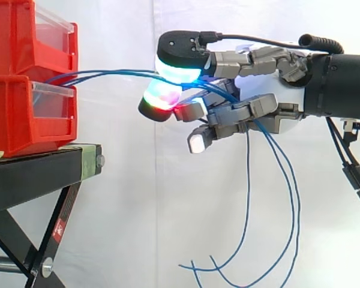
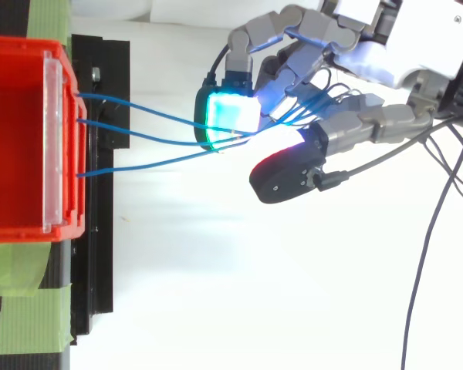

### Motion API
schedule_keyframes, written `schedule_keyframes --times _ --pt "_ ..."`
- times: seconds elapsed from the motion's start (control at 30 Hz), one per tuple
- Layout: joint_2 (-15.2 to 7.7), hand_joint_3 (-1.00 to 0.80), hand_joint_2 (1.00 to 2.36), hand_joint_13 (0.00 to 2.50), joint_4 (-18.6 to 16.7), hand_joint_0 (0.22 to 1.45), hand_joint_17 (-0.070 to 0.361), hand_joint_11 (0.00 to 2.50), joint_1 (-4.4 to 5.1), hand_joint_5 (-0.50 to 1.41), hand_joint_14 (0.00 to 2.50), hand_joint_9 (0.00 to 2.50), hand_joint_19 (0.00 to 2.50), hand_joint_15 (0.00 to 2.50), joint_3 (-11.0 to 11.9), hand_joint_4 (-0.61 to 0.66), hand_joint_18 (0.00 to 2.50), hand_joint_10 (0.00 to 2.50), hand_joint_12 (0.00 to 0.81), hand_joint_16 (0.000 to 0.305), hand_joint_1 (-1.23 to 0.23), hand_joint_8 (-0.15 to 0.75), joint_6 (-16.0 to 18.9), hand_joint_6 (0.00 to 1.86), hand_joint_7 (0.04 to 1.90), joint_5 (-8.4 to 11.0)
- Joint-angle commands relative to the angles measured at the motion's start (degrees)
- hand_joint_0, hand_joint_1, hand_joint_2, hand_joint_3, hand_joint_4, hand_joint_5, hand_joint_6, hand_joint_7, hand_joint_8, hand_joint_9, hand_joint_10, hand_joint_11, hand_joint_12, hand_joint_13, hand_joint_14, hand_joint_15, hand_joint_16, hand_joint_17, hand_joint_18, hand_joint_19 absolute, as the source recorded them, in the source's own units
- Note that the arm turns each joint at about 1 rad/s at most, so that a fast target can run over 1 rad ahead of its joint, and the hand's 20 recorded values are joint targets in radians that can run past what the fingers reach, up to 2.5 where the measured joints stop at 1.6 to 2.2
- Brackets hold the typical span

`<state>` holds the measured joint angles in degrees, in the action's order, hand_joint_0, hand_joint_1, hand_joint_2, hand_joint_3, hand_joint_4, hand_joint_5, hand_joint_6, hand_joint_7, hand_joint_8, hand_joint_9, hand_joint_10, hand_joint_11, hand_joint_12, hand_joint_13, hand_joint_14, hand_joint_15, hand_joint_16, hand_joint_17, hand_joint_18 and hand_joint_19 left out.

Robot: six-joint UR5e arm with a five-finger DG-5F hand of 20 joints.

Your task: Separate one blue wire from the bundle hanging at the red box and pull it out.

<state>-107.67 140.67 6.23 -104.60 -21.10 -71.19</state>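
I am watching the hand reaching in from the right, level with the two stacked red bins that are sitting on top of the black stand, their fronts facing its right edge. The blue wires are coming out at the clear front panel of the lower bin, just above that edge. They are running across open air to the hand.

In the top view I am counting three wires leaving the bin's front rim apart from one another and converging at the hand. The fingers are curling in on the bundle: a cyan-green pad is pressing from above and a red-glowing pad from below, with the wires passing between them. I cannot tell whether one wire is being held apart from the others. Behind the pads the wires are threading through the fingers, and their loose ends are hanging down under the hand in front of the white curtain. A white-lit pad is sitting lower, clear of the wires.
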Motion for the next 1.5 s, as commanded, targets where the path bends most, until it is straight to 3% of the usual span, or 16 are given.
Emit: schedule_keyframes --times 0.0,0.73,0.9,1.33,1.47 --pt "0.0 -0.35 1.01 1.28 0.0 0.56 0.124 1.56 0.09 -0.20 1.93 1.13 0.92 0.79 0.0 0.25 0.82 0.01 0.332 0.055 -0.72 0.349 -0.1 0.79 1.16 -0.01" --pt "0.0 -0.35 1.01 1.30 -0.7 0.57 0.121 1.54 -0.26 -0.18 1.91 1.19 0.92 0.81 0.0 0.24 0.83 0.01 0.327 0.054 -0.65 0.349 -0.3 0.77 1.18 -0.09" --pt "0.0 -0.17 1.03 1.31 -0.7 0.62 0.116 1.56 -0.34 -0.18 1.83 1.23 0.89 0.87 0.0 0.19 0.83 0.01 0.320 0.051 -0.70 0.354 -0.3 0.82 1.19 -0.09" --pt "0.0 -0.04 1.03 1.31 -0.7 0.63 0.115 1.60 -0.08 -0.19 1.82 1.18 0.88 0.88 0.0 0.13 0.83 0.01 0.321 0.051 -0.77 0.338 -0.5 0.84 1.17 -0.01" --pt "0.0 0.03 1.04 1.31 -0.7 0.65 0.116 1.60 -0.08 -0.20 1.83 1.15 0.88 0.86 0.0 0.16 0.81 0.01 0.317 0.052 -0.79 0.332 -0.5 0.84 1.16 -0.01"
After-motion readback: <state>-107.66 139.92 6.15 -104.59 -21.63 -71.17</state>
